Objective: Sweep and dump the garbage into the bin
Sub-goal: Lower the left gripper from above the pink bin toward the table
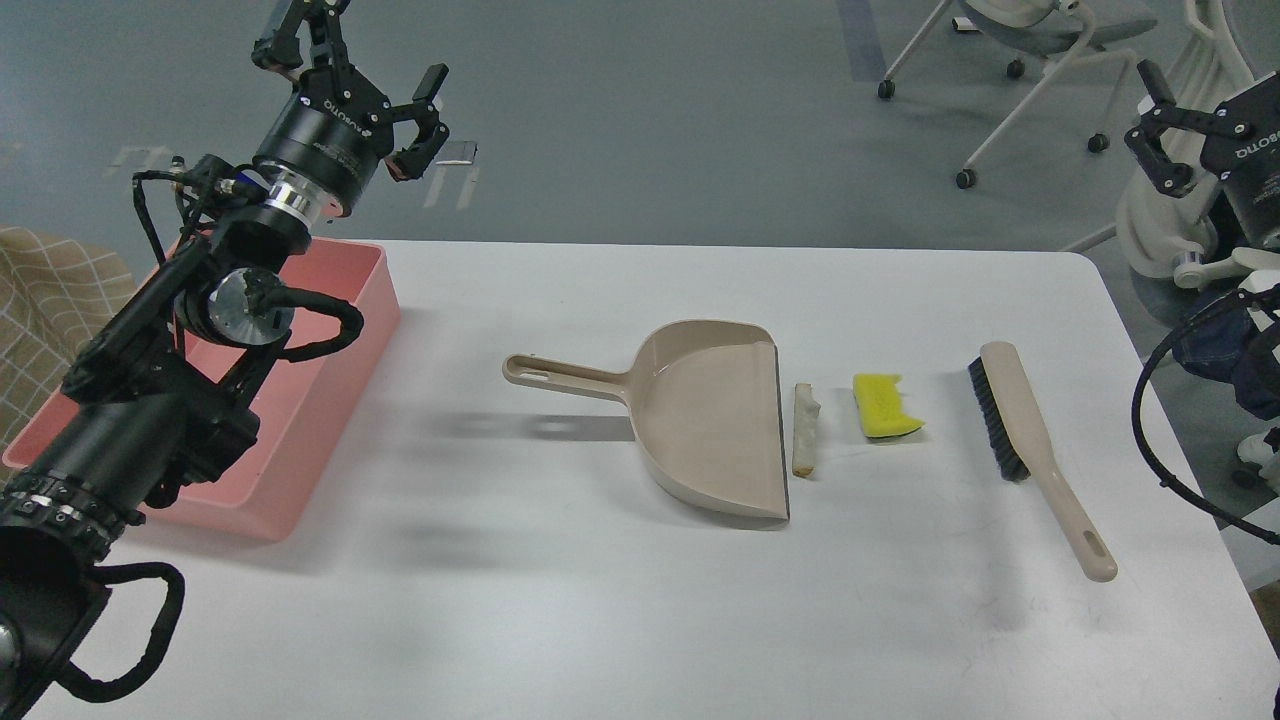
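The garbage lies on the white table (600, 610): a thin whitish-tan strip (805, 430) just right of the dustpan's open edge, and a bright yellow sponge chunk (883, 407) a little further right. The beige dustpan (710, 420) lies flat with its handle pointing left. To the right of the sponge is the beige brush (1030, 440), bristles facing left. The pink bin (325, 400) stands at the table's left edge, partly hidden by my left arm. My left gripper (365, 70) hangs open and empty above the bin's far end. At the right edge, my right gripper (1160, 130) is only partly in view.
Office chairs (1010, 60) stand on the grey floor beyond the table's far right corner. A tan checked cloth (50, 300) shows left of the bin. A black cable loops from my right arm in front of the right table edge.
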`<state>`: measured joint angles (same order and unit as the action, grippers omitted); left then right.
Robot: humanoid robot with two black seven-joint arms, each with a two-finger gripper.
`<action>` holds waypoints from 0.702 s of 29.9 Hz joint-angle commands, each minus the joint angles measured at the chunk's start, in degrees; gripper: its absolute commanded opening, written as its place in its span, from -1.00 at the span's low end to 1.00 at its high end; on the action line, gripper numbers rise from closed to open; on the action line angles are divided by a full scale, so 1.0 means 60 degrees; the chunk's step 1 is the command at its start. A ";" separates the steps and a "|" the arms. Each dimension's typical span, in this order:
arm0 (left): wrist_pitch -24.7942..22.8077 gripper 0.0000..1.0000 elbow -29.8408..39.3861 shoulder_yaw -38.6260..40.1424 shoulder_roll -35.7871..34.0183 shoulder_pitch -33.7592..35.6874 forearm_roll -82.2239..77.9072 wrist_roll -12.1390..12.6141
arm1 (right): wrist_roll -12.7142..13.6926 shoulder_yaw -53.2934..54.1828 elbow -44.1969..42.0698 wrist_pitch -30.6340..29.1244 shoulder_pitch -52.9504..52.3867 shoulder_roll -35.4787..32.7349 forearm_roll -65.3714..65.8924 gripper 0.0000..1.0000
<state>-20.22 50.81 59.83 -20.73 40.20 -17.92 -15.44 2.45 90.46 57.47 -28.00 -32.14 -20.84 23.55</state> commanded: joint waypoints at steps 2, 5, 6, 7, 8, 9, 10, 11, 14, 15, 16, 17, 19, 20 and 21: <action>-0.0014 0.97 -0.0001 -0.0011 0.0026 0.0023 -0.0002 -0.0049 | 0.0003 0.0012 0.0015 0.0000 -0.0033 0.0001 0.0001 1.00; -0.0014 0.97 -0.0001 -0.0011 0.0026 0.0052 -0.0002 -0.0020 | 0.0003 0.0012 0.0016 0.0000 -0.0033 0.0001 -0.0013 1.00; -0.0014 0.97 -0.0001 -0.0011 0.0026 0.0052 -0.0002 -0.0019 | 0.0003 0.0012 0.0016 0.0000 -0.0033 0.0001 0.0001 1.00; -0.0014 0.97 -0.0001 -0.0011 0.0026 0.0052 -0.0002 -0.0005 | 0.0003 0.0012 0.0016 0.0000 -0.0033 0.0001 -0.0013 1.00; -0.0043 0.97 -0.0001 -0.0011 0.0012 0.0052 -0.0002 0.0010 | 0.0003 0.0012 0.0016 0.0000 -0.0033 0.0001 0.0001 1.00; -0.0043 0.97 -0.0001 -0.0011 0.0012 0.0052 -0.0002 0.0010 | 0.0003 0.0012 0.0016 0.0000 -0.0033 0.0001 0.0002 1.00; -0.0058 0.97 -0.0001 -0.0011 0.0012 0.0052 -0.0002 0.0010 | 0.0003 0.0012 0.0016 0.0000 -0.0033 0.0001 -0.0013 1.00; -0.0058 0.97 -0.0001 0.0018 0.0012 0.0052 0.0013 -0.0005 | 0.0003 0.0012 0.0016 0.0000 -0.0062 0.0001 -0.0013 1.00; -0.0073 0.97 0.0013 -0.0010 -0.0032 0.0052 -0.0002 0.0010 | 0.0003 -0.0003 0.0001 0.0000 -0.0107 0.0001 -0.0013 1.00; -0.0073 0.97 0.0013 -0.0011 -0.0032 0.0052 -0.0002 0.0010 | 0.0003 0.0012 0.0001 0.0000 -0.0107 0.0001 -0.0013 1.00; -0.0073 0.97 0.0115 -0.0011 -0.0061 0.0023 -0.0002 0.0010 | 0.0003 -0.0003 0.0001 0.0000 -0.0107 0.0001 0.0001 1.00; -0.0073 0.97 0.0174 -0.0011 -0.0061 0.0008 -0.0002 0.0010 | 0.0003 -0.0003 0.0001 0.0000 -0.0107 0.0001 0.0002 1.00; -0.0073 0.97 0.0451 -0.0040 -0.0149 -0.0036 -0.0002 0.0010 | 0.0003 -0.0003 0.0001 0.0000 -0.0107 0.0001 -0.0013 1.00; -0.0073 0.97 0.0540 -0.0069 -0.0207 -0.0050 -0.0002 0.0010 | 0.0003 -0.0003 0.0001 0.0000 -0.0107 0.0015 0.0001 1.00; -0.0073 0.97 0.0744 -0.0113 -0.0309 -0.0065 -0.0002 -0.0019 | 0.0003 -0.0003 -0.0014 0.0000 -0.0121 0.0045 0.0002 1.00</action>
<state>-20.67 53.03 59.62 -21.51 40.12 -17.91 -15.39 2.46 90.45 57.47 -28.00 -32.78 -20.83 23.50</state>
